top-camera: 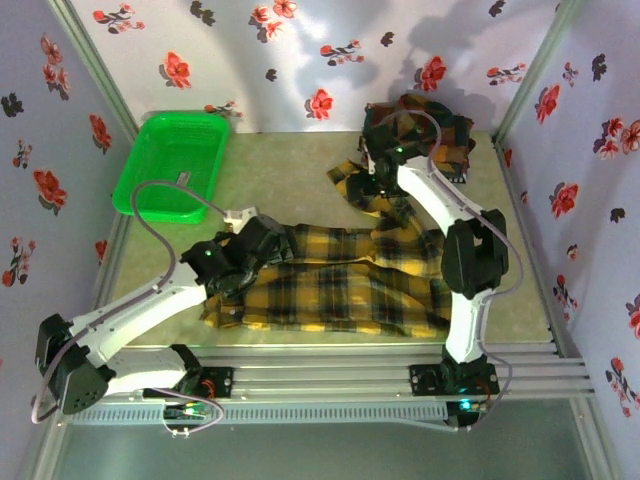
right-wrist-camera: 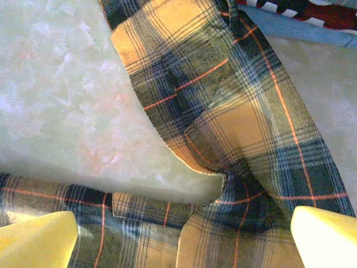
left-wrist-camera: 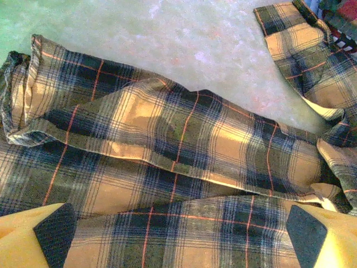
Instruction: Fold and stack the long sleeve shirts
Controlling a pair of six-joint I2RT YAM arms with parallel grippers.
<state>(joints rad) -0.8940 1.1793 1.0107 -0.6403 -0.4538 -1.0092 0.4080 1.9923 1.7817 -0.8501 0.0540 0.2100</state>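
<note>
1. Shirt [top-camera: 340, 285], yellow check, lies spread across the table [top-camera: 280, 170] centre in the top view, w/ one sleeve [top-camera: 362, 190] trailing back toward the pile [top-camera: 432, 125] of other shirts at rear right. Basket [top-camera: 170, 165] sits rear left. L gripper [top-camera: 262, 245] is over the shirt's left end and R gripper [top-camera: 372, 180] over the sleeve. Can't tell jaw gap from here.
2. Left wrist: L gripper [left-wrist-camera: 178, 240] is spread wide w/ nothing held, pads [left-wrist-camera: 56, 229] above wrinkled body cloth [left-wrist-camera: 184, 134]. The near layer is folded over itself, so I'd pinch only the top edge, not both layers.
3. Right wrist: R gripper [right-wrist-camera: 181, 240] is also wide open and empty, hovering where the sleeve [right-wrist-camera: 240, 111] meets the body. Probably sleeve-in fold next. Best to grab nearer the cuff, lift clear of the pile, lay it straight across the body, and keep the L side pinning so the cloth doesn't drag.
</note>
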